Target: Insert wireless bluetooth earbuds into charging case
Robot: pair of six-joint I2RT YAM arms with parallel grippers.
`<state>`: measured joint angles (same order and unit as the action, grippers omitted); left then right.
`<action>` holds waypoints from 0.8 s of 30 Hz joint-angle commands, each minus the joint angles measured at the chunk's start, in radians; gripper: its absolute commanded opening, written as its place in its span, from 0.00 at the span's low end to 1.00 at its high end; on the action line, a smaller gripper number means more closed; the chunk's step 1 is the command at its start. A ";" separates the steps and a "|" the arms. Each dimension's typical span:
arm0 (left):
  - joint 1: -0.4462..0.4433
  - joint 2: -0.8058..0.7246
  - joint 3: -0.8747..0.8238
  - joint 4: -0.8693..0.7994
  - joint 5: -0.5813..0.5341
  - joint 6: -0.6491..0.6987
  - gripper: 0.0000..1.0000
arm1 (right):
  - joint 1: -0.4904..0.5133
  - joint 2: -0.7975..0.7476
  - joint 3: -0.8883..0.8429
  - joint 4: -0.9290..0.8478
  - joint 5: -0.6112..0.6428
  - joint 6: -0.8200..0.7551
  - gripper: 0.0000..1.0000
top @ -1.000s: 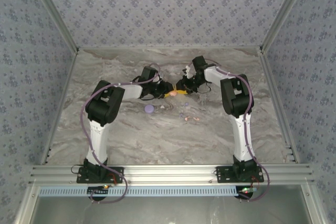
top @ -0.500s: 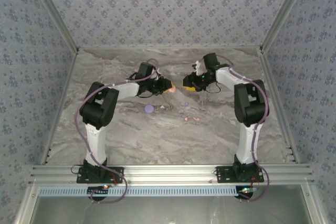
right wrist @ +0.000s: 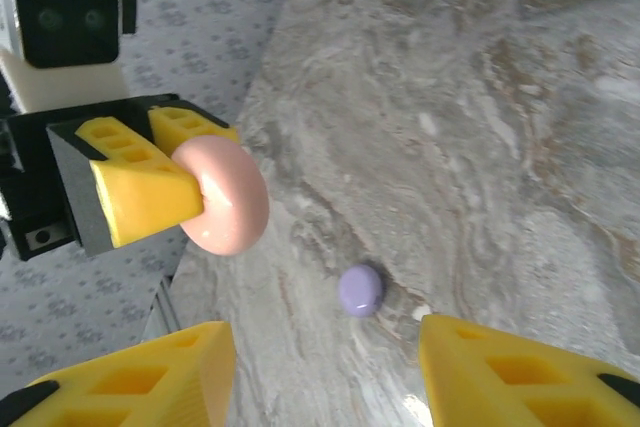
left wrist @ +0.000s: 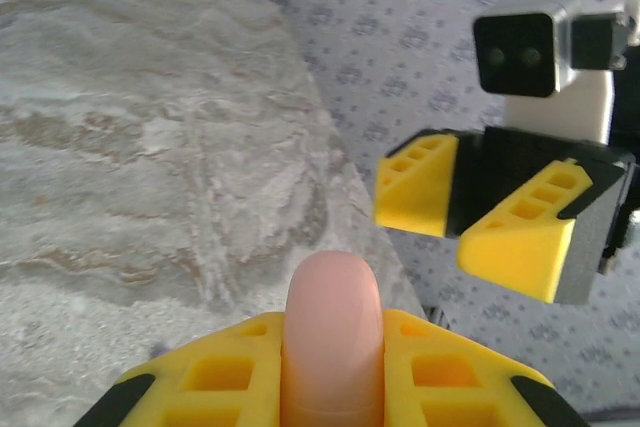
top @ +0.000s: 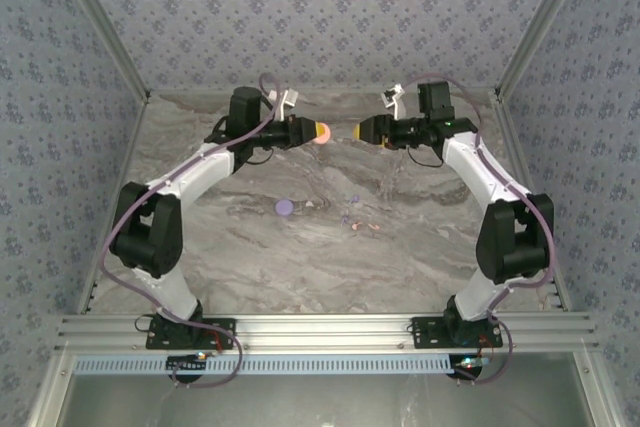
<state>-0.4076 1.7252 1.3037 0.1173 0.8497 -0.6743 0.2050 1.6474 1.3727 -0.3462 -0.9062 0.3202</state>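
Now the left gripper is clamped on a pink round disc near the 12 o'clock edge of the grey marbled tabletop, faced by the wide-spread right gripper. The tiny lilac and pinkish earbuds are left near the middle, on open surface. Both grippers are higher than before.

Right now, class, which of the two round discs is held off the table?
The pink disc, clamped in the left gripper, clear of the table; the lilac disc lies on it.

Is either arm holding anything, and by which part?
Left end effector pinches the pink disc across its flat faces; right end effector is open, empty.
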 commanded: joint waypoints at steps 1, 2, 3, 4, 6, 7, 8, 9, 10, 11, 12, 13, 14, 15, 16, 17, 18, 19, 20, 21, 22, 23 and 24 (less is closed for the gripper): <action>-0.008 -0.076 0.042 0.051 0.110 0.074 0.17 | 0.020 -0.047 0.018 0.019 -0.098 -0.041 0.54; -0.011 -0.091 0.038 0.054 0.117 0.085 0.18 | 0.027 -0.054 0.022 0.019 -0.108 -0.049 0.55; -0.013 -0.105 0.036 0.054 0.126 0.098 0.17 | 0.031 -0.060 0.028 0.019 -0.118 -0.056 0.55; -0.017 -0.116 0.035 0.053 0.138 0.109 0.17 | 0.037 -0.063 0.033 0.024 -0.135 -0.058 0.55; -0.026 -0.133 0.035 0.052 0.156 0.124 0.17 | 0.046 -0.067 0.041 0.035 -0.158 -0.060 0.55; -0.029 -0.138 0.034 0.051 0.161 0.130 0.17 | 0.052 -0.066 0.047 0.037 -0.170 -0.065 0.55; -0.031 -0.143 0.034 0.051 0.165 0.133 0.17 | 0.058 -0.067 0.053 0.042 -0.183 -0.067 0.55; -0.034 -0.145 0.034 0.050 0.167 0.134 0.17 | 0.064 -0.067 0.057 0.044 -0.190 -0.069 0.55; -0.034 -0.146 0.034 0.050 0.169 0.132 0.17 | 0.068 -0.068 0.062 0.045 -0.196 -0.073 0.55; -0.035 -0.147 0.034 0.051 0.170 0.131 0.17 | 0.072 -0.070 0.064 0.048 -0.199 -0.076 0.55; -0.036 -0.147 0.032 0.053 0.174 0.130 0.16 | 0.077 -0.073 0.066 0.049 -0.201 -0.082 0.55; -0.038 -0.149 0.031 0.056 0.179 0.130 0.16 | 0.079 -0.075 0.067 0.050 -0.196 -0.085 0.54; -0.039 -0.150 0.029 0.059 0.181 0.132 0.16 | 0.080 -0.076 0.067 0.054 -0.196 -0.083 0.54; -0.042 -0.151 0.028 0.059 0.181 0.133 0.16 | 0.081 -0.075 0.068 0.060 -0.201 -0.080 0.53; -0.044 -0.153 0.028 0.059 0.185 0.136 0.16 | 0.082 -0.074 0.068 0.066 -0.208 -0.076 0.53; -0.046 -0.152 0.029 0.059 0.185 0.136 0.16 | 0.083 -0.073 0.069 0.069 -0.214 -0.073 0.52; -0.047 -0.152 0.029 0.059 0.185 0.136 0.16 | 0.087 -0.071 0.070 0.070 -0.218 -0.073 0.51; -0.048 -0.153 0.029 0.061 0.188 0.136 0.16 | 0.088 -0.071 0.072 0.072 -0.220 -0.073 0.50; -0.050 -0.154 0.028 0.061 0.190 0.136 0.16 | 0.090 -0.070 0.071 0.074 -0.221 -0.073 0.49; -0.052 -0.154 0.029 0.060 0.191 0.137 0.16 | 0.092 -0.068 0.071 0.079 -0.226 -0.071 0.47; -0.054 -0.154 0.030 0.057 0.192 0.141 0.16 | 0.094 -0.069 0.073 0.083 -0.234 -0.069 0.47; -0.055 -0.154 0.032 0.055 0.189 0.141 0.16 | 0.096 -0.069 0.073 0.085 -0.238 -0.069 0.45; -0.057 -0.154 0.031 0.053 0.191 0.141 0.16 | 0.099 -0.068 0.073 0.087 -0.241 -0.069 0.44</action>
<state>-0.4477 1.6032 1.3045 0.1436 1.0027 -0.5613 0.2909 1.6058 1.4101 -0.2844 -1.1061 0.2611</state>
